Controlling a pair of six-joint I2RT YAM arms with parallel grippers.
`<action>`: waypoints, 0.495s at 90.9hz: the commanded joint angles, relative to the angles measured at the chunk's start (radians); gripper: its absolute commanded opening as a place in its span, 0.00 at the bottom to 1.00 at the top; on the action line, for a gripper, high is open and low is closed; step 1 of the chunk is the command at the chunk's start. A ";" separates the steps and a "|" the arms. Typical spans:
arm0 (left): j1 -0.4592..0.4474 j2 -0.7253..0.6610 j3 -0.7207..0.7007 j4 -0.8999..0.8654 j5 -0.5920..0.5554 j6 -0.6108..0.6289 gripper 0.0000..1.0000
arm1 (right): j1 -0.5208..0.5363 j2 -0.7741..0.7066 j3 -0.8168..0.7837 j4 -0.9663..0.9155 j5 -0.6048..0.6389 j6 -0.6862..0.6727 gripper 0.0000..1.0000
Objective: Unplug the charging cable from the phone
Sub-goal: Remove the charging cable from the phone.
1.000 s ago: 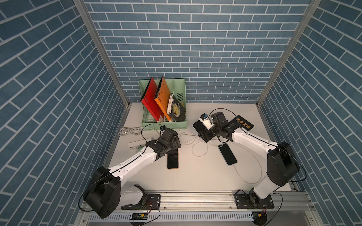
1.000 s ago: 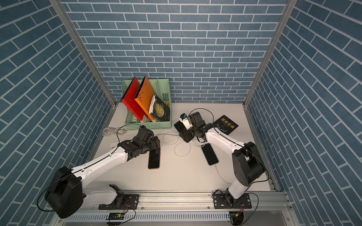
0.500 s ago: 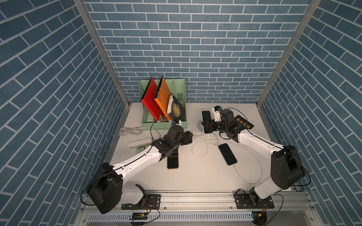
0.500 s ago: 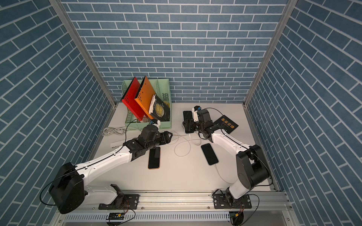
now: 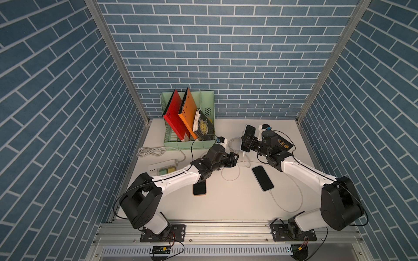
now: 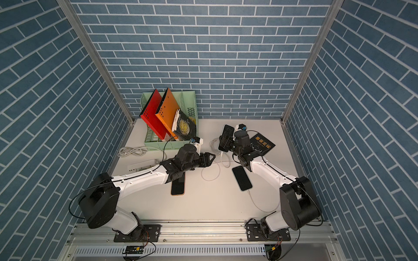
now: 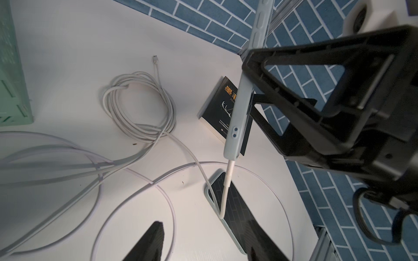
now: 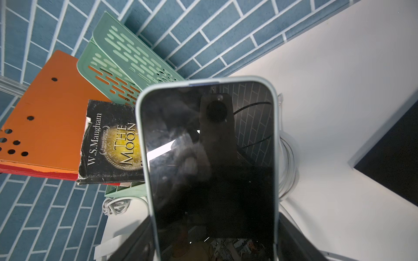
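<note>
Left gripper (image 5: 235,158) has reached across beside the charging cable (image 7: 229,175), jaws apart, empty; right gripper (image 5: 247,142) clamps the raised phone (image 8: 210,158), plug in

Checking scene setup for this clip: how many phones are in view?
3. Held phone upright in the right gripper; light-cased phone flat on the table, cabled; orange-edged phone partly under the left arm. Others may be hidden.

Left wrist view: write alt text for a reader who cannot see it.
The right end effector holds a pale-cased phone edge-on above the white table, a white charging cable plugged into its lower end. The left end effector, tips open, frames a second phone lying flat.
</note>
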State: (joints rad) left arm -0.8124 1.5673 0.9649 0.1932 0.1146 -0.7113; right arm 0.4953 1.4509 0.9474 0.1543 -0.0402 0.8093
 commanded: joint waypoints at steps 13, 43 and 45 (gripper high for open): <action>-0.031 0.076 0.062 0.061 0.046 0.022 0.57 | -0.004 -0.058 -0.011 0.084 0.058 0.072 0.37; -0.039 0.138 0.113 0.056 0.056 0.038 0.51 | -0.004 -0.079 -0.024 0.095 0.063 0.093 0.36; -0.039 0.141 0.116 0.056 0.056 0.041 0.50 | -0.004 -0.079 -0.025 0.095 0.061 0.095 0.36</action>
State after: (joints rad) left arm -0.8433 1.6867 1.0458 0.2424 0.1608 -0.6979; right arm 0.4923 1.4158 0.9287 0.1719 0.0048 0.8688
